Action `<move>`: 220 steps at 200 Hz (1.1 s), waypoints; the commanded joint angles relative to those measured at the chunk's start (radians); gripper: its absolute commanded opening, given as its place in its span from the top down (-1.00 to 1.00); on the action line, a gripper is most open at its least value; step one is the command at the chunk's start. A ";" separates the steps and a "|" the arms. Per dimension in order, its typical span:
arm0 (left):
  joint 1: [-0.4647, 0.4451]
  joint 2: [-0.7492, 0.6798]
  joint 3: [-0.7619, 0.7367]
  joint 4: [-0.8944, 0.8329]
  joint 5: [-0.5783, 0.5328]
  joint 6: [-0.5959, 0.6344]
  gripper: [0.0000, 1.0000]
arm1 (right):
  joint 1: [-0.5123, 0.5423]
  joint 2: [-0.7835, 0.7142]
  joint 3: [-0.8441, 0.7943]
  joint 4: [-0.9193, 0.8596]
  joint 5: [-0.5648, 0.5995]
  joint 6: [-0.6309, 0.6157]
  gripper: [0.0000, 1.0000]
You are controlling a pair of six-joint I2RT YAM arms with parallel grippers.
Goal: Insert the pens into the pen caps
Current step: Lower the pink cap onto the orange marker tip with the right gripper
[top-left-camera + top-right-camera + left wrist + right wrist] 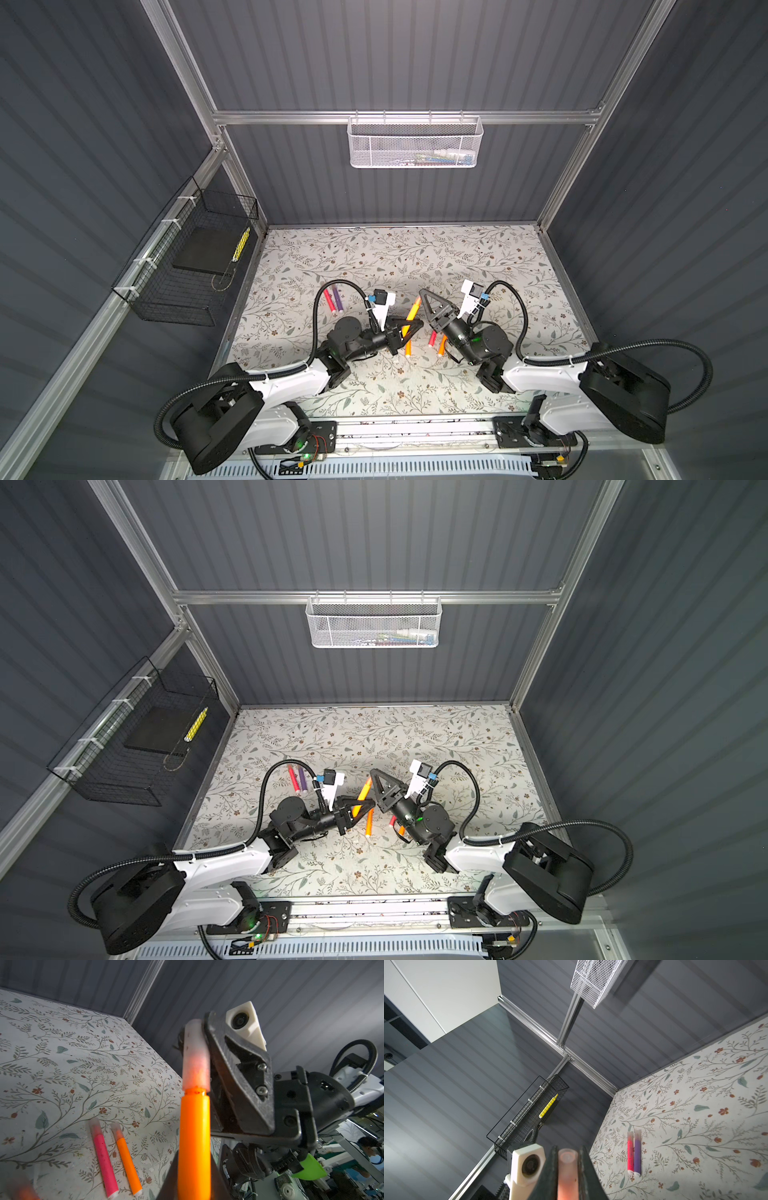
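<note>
1. The left gripper (414,325) is clamped on the orange pen (194,1136) and holds it above the middle of the floral mat (415,249).
2. The right gripper (421,296) is closed on the pale cap (195,1059), which sits over that pen's tip. The two grippers almost touch.
3. The purple pen (637,1153) and a red pen (630,1153) lie side by side, well left of both grippers.
4. Behind both grippers the mat stretches wide to its far edge at the back wall (395,187).
</note>
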 commanded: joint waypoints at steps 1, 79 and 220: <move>0.038 -0.035 0.045 0.119 -0.020 -0.048 1.00 | 0.048 -0.047 -0.039 -0.089 -0.134 -0.084 0.65; 0.040 -0.054 0.052 0.060 0.011 0.018 1.00 | 0.047 -0.244 -0.089 -0.217 -0.063 -0.168 -0.09; 0.001 -0.129 0.061 -0.275 0.067 0.321 1.00 | -0.020 -0.243 0.182 -0.583 -0.103 -0.165 -0.27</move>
